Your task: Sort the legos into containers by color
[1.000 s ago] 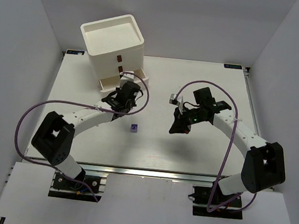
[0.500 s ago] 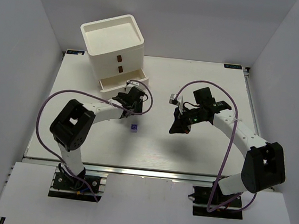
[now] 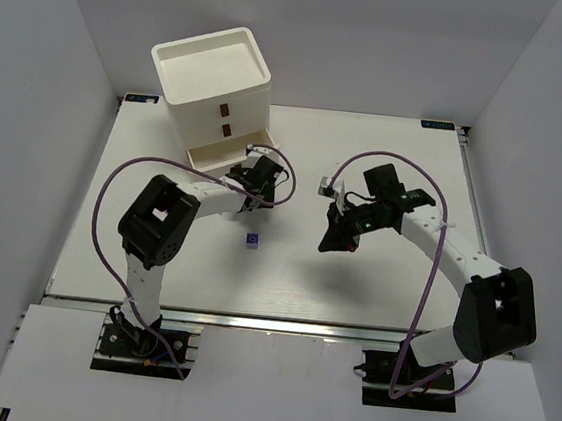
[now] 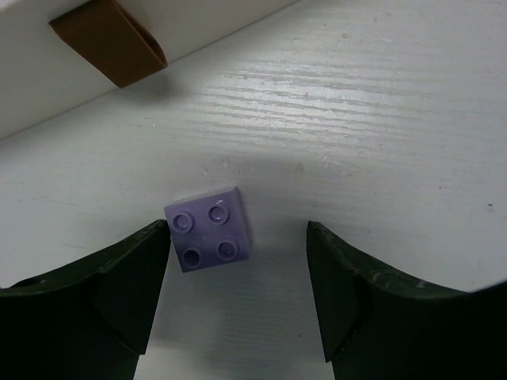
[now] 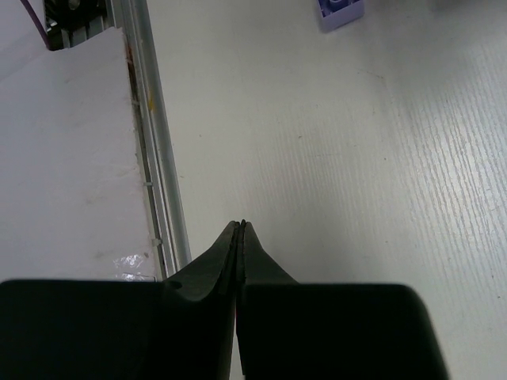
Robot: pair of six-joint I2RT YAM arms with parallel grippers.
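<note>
A light purple lego [image 4: 209, 228] lies studs-up on the white table between the fingers of my open left gripper [image 4: 239, 269], close to the left finger and ungripped. Just beyond it is a drawer front with a brown handle [image 4: 109, 39]. From above, my left gripper [image 3: 265, 176] sits at the pulled-out bottom drawer [image 3: 216, 155] of the white containers unit [image 3: 243, 96] and hides that lego. A second purple lego [image 3: 251, 239] [image 5: 341, 12] lies alone mid-table. My right gripper [image 3: 333, 241] [image 5: 240, 226] is shut and empty, to the right of that lego.
The unit's two upper drawers are closed, their brown handles [image 3: 223, 119] facing the arms. The table's near metal rail [image 5: 158, 158] shows in the right wrist view. The left arm's purple cable [image 3: 112, 193] loops wide on the left.
My left gripper has moved down toward the table and has gone from shut to open. The left elbow swung inward. The right arm and the mid-table lego have not moved.
</note>
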